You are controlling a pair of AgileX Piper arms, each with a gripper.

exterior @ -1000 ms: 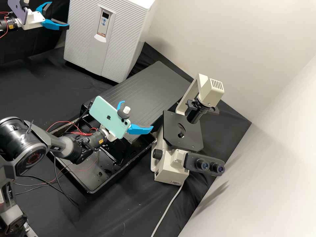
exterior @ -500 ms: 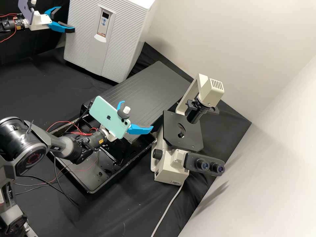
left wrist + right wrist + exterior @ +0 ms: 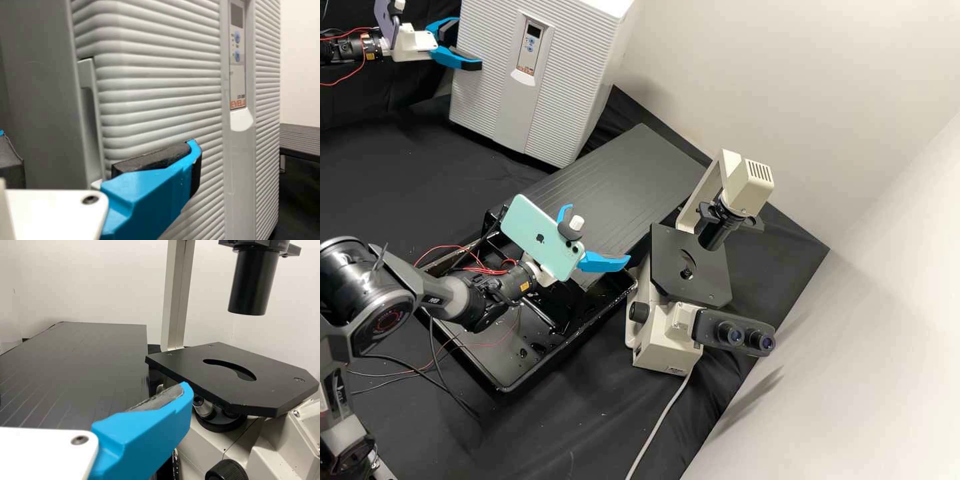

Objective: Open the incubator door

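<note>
In the high view my left gripper (image 3: 468, 48) stands open at the left edge of the incubator (image 3: 567, 87), whose ribbed front door (image 3: 483, 100) looks closed. From the left wrist, the open gripper (image 3: 100, 150) has one blue finger (image 3: 150, 192) in front of the ribbed door (image 3: 160, 90) and the other off to the incubator's grey side (image 3: 45, 100). A recessed grip (image 3: 91, 115) lies between them at the door's edge. My right gripper (image 3: 595, 241) is open and empty over the black tray, beside the microscope; its wrist view shows one finger of that gripper (image 3: 150, 432).
A cream microscope (image 3: 667, 340) with a black stage (image 3: 230, 375) stands right of the right gripper. Behind that gripper lies a dark ribbed panel (image 3: 620, 180); below its arm is a black tray (image 3: 513, 380). Cables hang around the right arm, and a pale wall borders the bench.
The left gripper has moved rightward and slightly down in the high view, its near finger now overlapping the incubator's front more. The right arm has kept still.
</note>
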